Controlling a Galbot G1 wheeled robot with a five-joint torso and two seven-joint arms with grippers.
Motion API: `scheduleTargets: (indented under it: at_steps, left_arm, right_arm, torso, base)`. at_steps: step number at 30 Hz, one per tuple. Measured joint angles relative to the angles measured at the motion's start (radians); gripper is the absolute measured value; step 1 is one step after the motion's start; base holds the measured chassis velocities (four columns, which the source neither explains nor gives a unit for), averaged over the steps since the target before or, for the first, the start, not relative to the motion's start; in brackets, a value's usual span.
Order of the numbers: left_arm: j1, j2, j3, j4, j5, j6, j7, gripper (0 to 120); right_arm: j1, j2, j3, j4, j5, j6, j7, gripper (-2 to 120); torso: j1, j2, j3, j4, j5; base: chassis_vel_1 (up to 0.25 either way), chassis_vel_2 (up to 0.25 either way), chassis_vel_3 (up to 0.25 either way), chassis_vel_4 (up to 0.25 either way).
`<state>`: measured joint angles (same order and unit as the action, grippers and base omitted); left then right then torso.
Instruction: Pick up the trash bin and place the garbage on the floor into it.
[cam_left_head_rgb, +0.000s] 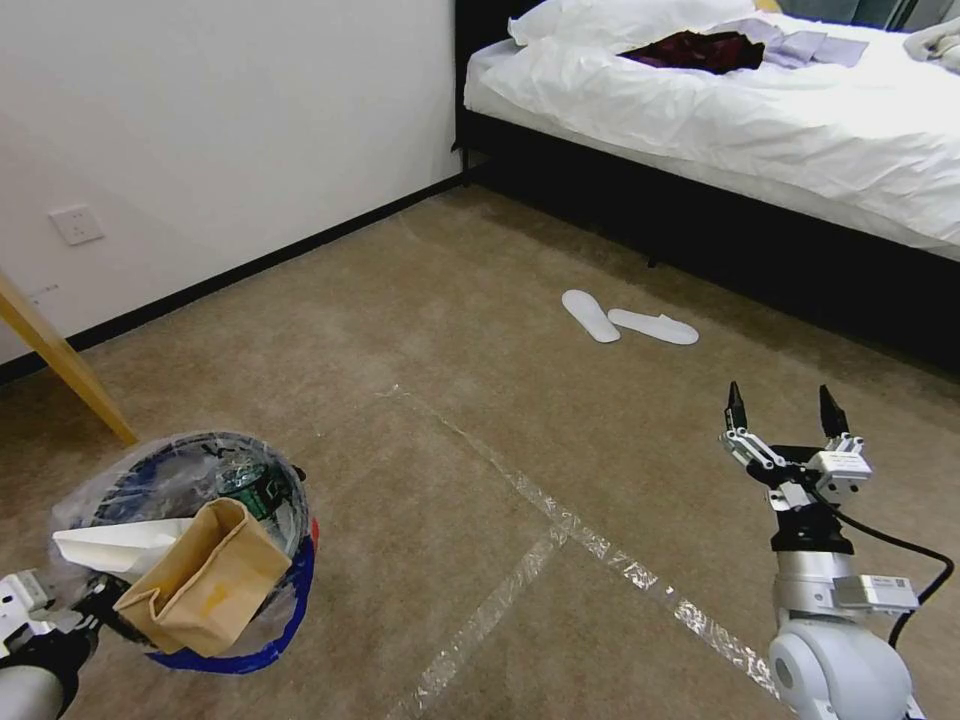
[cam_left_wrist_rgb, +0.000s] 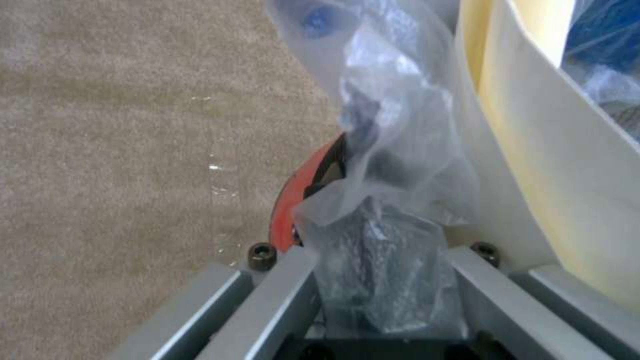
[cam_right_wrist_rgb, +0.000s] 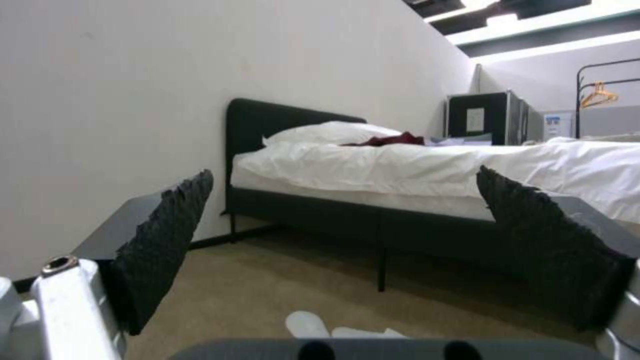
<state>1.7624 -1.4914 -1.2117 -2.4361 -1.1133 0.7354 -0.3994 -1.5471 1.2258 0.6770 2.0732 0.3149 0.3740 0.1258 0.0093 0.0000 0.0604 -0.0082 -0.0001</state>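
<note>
at lower left, left gripper (cam_left_head_rgb: 90, 600) holds the trash bin (cam_left_head_rgb: 225, 545).

Left claw (cam_left_wrist_rgb: 377, 280) clamped on the trash bin (cam_left_wrist_rgb: 293, 205) rim, above carpet (cam_left_wrist_rgb: 133, 150)

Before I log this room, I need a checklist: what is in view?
trash bin: one, red, clear blue-edged liner, held low on robot's left.
brown paper bag: one, in the bin.
white paper: one, in the bin.
bottle: one, green-labelled, in the bin.
slippers: two, white, on carpet near bed.
bed: one, white bedding, black frame.
floor: beige, taped.
left end effector: grips the bin's rim.
right end effector: open, empty.
</note>
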Motion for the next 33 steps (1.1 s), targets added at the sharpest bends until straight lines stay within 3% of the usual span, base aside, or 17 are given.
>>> scheduleTargets:
  at_steps: [18,33]
  left_arm:
    - [-0.010,0.008,-0.005,0.022,-0.001,0.000,0.002,0]
    - [-0.014,0.006,-0.005,0.025,0.000,0.000,0.004,0]
  right_arm:
    - [0.014,0.014,-0.019,-0.024,-0.026,-0.021,-0.002,100]
    - [0.017,0.016,-0.029,-0.031,-0.035,-0.022,-0.005,100]
  torso:
    - [0.000,0.000,0.000,0.0000,0.0000]
    - [0.000,0.000,0.000,0.0000,-0.0003]
  base:
    - [-0.004,0.006,0.005,-0.004]
    - [-0.137,0.124,0.133,-0.133]
